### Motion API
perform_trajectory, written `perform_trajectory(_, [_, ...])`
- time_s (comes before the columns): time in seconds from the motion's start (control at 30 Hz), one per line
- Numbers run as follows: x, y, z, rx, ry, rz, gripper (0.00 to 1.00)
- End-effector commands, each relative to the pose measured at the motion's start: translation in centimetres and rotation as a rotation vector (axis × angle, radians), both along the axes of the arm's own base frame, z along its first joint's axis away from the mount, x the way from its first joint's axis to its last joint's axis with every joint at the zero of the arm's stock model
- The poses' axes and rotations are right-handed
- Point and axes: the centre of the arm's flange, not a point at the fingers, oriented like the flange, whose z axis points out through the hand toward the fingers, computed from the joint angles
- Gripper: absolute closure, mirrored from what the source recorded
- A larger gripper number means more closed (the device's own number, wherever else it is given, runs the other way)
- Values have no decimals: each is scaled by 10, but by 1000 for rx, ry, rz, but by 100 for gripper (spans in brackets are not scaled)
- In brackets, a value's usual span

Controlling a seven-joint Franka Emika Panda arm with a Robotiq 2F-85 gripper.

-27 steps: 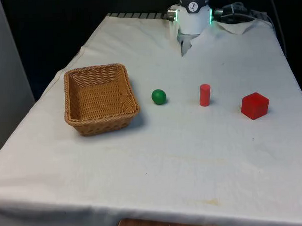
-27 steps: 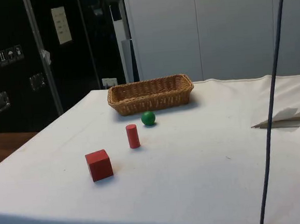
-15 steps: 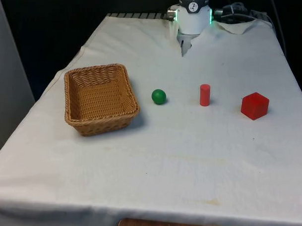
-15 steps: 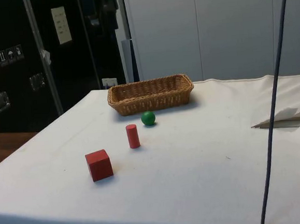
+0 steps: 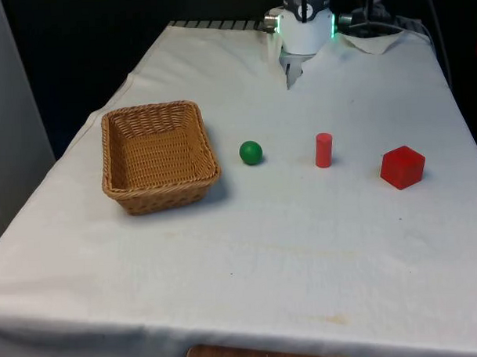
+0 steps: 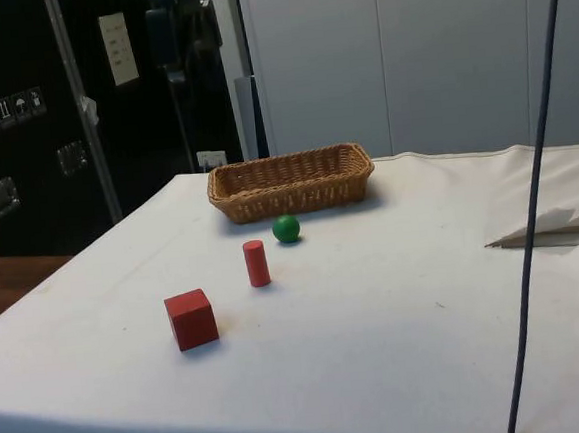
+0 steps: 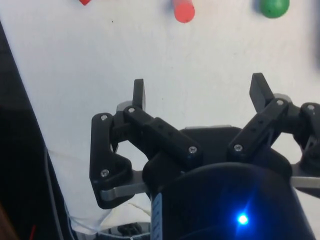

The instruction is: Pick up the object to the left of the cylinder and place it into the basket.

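Three pieces in a row on white-clothed surface point(image 5: 303, 247) | small green ball point(image 5: 251, 153) between woven wicker basket point(image 5: 158, 154) and red cylinder point(image 5: 324, 150) | black gripper point(image 7: 200, 95) fingers spread wide, empty, well apart from ball | approach stage; next: descend over ball, close

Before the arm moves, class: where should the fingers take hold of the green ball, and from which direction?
Grip the green ball across its widest middle, coming straight down from above. It is round and could roll if nudged sideways. It sits apart from the basket and the red cylinder, leaving room for the open gripper.
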Motion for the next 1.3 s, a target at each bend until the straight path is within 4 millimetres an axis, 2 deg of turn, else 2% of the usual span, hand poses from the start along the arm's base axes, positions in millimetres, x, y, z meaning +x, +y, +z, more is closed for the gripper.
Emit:
perform_trajectory(0.0, [1, 4, -4, 2, -13, -3, 0])
perform_trajectory(0.73, [2, 36, -52, 0, -48, 35, 0])
perform_trajectory(1.03, [2, 40, -61, -13, -40, 55, 0])
perform_trajectory(1.27, [2, 52, -71, -4, -42, 95, 0])
